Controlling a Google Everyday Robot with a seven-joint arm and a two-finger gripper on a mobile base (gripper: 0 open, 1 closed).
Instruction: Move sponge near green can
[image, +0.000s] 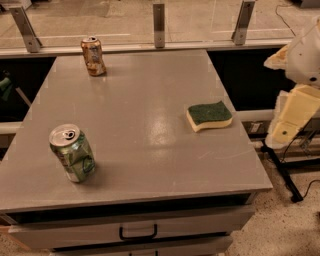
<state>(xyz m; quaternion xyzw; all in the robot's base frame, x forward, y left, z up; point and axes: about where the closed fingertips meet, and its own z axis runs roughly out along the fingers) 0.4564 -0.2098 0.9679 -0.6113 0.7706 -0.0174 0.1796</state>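
The sponge lies flat on the grey table near its right edge, dark green face up over pale yellow foam. The green can stands at the front left of the table, slightly tilted, silver top and pull tab showing. Sponge and can are far apart, with most of the table's width between them. My gripper, a cream-coloured part below a white arm segment, hangs off the table's right side. It is to the right of the sponge and touches nothing.
An orange-brown can stands at the back left of the table. A rail with metal posts runs behind the table. A drawer with a black handle is below the front edge. Cables and a black stand lie on the floor at right.
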